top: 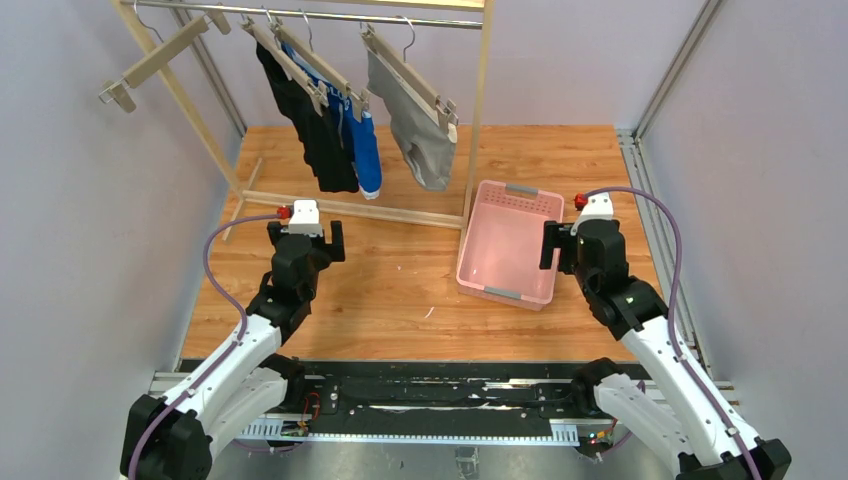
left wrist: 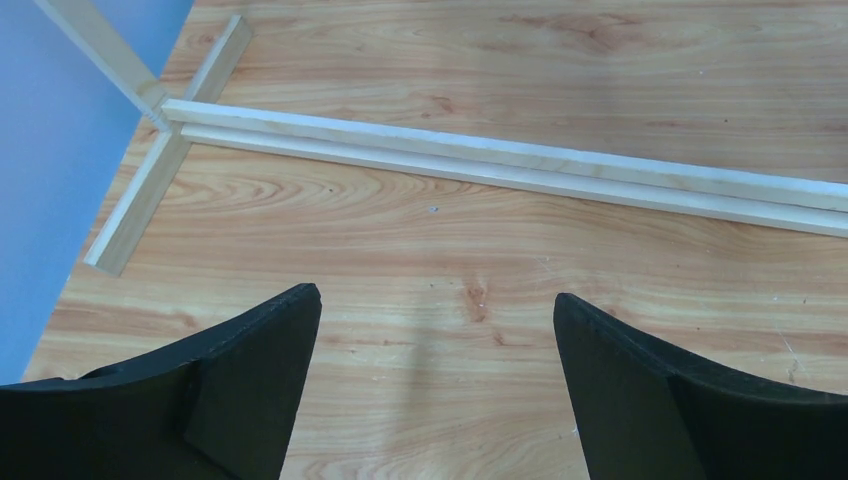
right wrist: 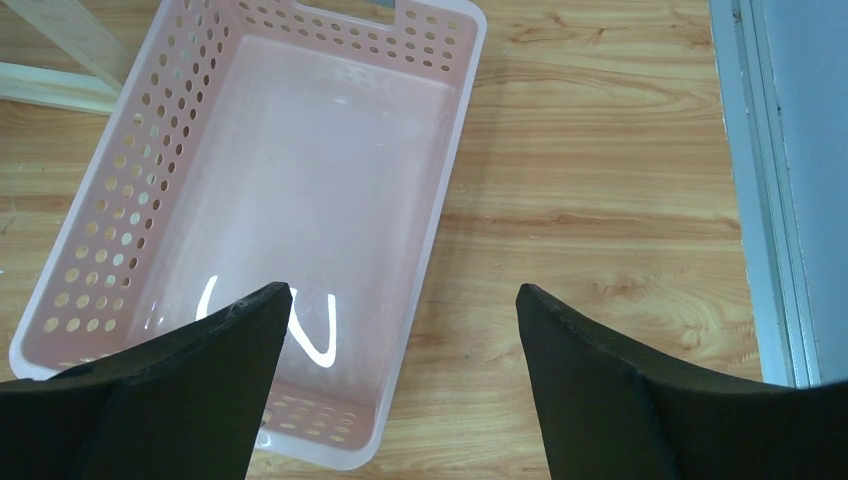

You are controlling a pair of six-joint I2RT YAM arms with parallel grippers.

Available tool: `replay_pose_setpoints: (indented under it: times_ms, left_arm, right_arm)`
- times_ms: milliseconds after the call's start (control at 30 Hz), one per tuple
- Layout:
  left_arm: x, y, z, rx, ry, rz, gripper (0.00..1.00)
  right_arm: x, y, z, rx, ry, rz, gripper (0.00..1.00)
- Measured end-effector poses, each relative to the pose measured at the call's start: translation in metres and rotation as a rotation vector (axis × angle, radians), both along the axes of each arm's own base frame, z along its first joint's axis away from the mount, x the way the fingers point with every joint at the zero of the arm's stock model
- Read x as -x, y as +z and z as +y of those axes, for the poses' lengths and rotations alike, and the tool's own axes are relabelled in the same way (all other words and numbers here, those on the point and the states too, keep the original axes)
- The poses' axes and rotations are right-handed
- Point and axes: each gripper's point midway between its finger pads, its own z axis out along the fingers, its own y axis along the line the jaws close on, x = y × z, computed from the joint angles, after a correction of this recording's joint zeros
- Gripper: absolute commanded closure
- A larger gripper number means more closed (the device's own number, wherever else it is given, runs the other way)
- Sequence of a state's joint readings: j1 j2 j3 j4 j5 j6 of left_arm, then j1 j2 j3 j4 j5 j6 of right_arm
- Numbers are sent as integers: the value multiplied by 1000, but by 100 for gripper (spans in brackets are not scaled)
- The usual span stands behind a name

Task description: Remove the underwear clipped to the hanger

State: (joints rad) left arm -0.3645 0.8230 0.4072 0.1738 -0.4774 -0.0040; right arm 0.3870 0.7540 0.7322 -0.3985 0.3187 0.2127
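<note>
Three briefs hang from clip hangers on a wooden rack at the back: black (top: pixel 312 135), bright blue (top: pixel 366 150) and grey (top: pixel 425 142). A fourth hanger (top: pixel 152 62) at the far left is empty. My left gripper (top: pixel 306 236) is open and empty, well above the table in front of the rack's base rail (left wrist: pixel 500 165), below the black and blue briefs; its jaws stand wide apart in the left wrist view (left wrist: pixel 437 300). My right gripper (top: pixel 578 240) is open and empty beside the right rim of the pink basket (top: pixel 478 262), also in the right wrist view (right wrist: pixel 403 295).
The pink perforated basket (right wrist: pixel 452 170) is empty and lies right of the rack's right post (top: pixel 478 110). The rack's foot (left wrist: pixel 160 165) runs along the left wall. A metal rail (right wrist: pixel 770 180) borders the table's right edge. Grey walls close both sides.
</note>
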Motion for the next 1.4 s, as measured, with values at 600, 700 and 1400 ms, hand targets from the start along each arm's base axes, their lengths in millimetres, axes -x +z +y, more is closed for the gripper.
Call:
replay_pose_setpoints:
  times_ms: [600,700,1400]
  left_arm:
    - [2,-6,-17,-17,-74,69,2]
    - [-1,20,-39,-13,-143,43,2]
    - [19,232,-208,47,-606,-119,2]
  right_arm:
    - [2,1,3,-11,17,-1,14]
    - [3,4,8,-30,47,-9,14]
    - [3,15,23,-77,144,-108,14]
